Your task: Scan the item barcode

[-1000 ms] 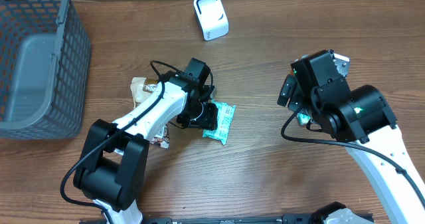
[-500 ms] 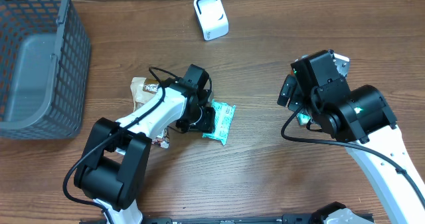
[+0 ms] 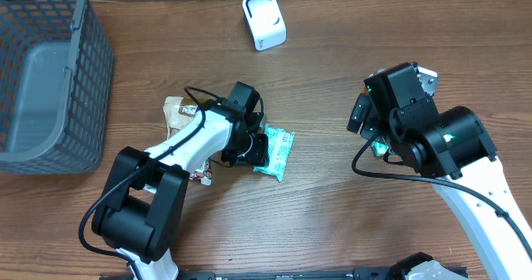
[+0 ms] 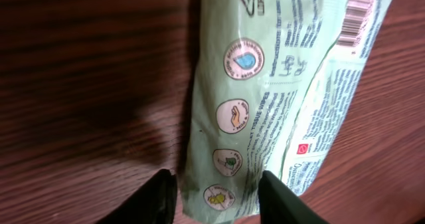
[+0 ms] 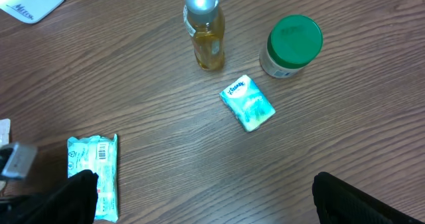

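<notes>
- One green wipes pack [image 4: 265,104] is the item to scan. It lies flat on the wooden table [image 3: 332,213] near its middle, with a barcode [image 4: 358,18] facing up at one end.
- Its long axis runs roughly from the far side of the table to the near side, slightly tilted. In the left wrist view it stretches straight away from the fingers.
- The left gripper [image 4: 216,197] is right on the pack, with one finger beside its near end and the other over the pack, so closing would pinch across the short width. The jaws stand partly apart at the pack, and I cannot tell whether they press on it yet.
- The right gripper [image 5: 202,184] is spread wide and empty, hanging well off to the right. The left arm is clearly the nearer one.
- The white scanner [image 3: 264,20] stands at the far edge, beyond the pack and apart from it. My judgement is that the next move needs a firm pinch, then a lift that keeps the barcode end uncovered and turns it toward the scanner.
- A brown snack packet [image 3: 176,110] lies under the left arm, and a grey basket [image 3: 50,72] stands at the far left.
- A bottle [image 5: 204,28], a green-lidded jar [image 5: 292,44] and a tissue pack [image 5: 248,103] sit to the right.
</notes>
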### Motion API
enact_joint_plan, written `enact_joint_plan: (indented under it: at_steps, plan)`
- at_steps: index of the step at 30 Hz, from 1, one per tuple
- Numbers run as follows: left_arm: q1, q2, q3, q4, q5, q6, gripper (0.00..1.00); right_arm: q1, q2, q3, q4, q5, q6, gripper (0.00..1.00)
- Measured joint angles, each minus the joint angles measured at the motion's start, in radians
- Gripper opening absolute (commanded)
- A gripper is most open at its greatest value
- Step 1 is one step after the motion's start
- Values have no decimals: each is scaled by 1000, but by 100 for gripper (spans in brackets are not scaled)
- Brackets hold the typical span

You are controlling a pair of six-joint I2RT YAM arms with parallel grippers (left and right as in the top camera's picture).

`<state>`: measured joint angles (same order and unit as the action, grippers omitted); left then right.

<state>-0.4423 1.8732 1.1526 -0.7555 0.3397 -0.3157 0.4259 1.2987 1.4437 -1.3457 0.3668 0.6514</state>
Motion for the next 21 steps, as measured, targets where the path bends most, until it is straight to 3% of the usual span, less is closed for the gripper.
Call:
enact_joint_plan:
  at_steps: [5,21]
  plan:
    - [14,0,34,-43,0,0,55,0,0,0,0,0,0,100]
    - [-21,24,34,-51,-8,-8,52,0,0,0,0,0,0,100]
